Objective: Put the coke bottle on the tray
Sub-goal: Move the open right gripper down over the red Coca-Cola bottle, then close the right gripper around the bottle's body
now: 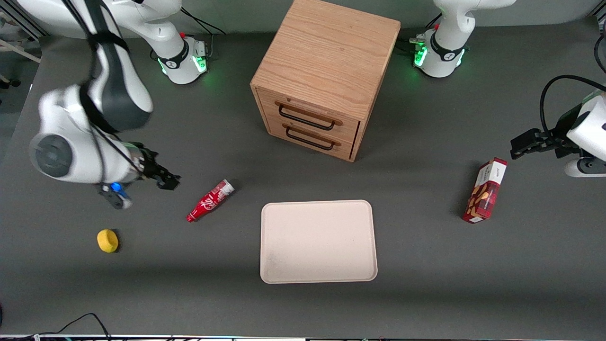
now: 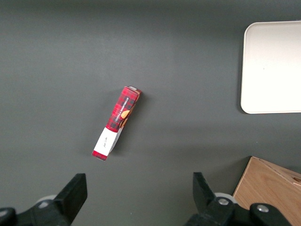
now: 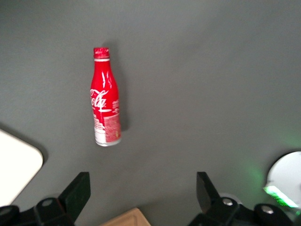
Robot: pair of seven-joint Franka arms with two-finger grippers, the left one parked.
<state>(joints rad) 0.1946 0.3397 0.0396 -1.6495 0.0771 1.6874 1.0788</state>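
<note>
Though near hand, Coca-Cola-scripted bottle

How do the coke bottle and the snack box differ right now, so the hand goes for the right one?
The coke bottle is slim and round with a narrow capped neck; the snack box is larger and rectangular. The bottle lies toward the working arm's end of the table, beside the tray, near the open hand; the box lies toward the parked arm's end. Both are mostly red with white, and both rest on the table off the tray.
</note>
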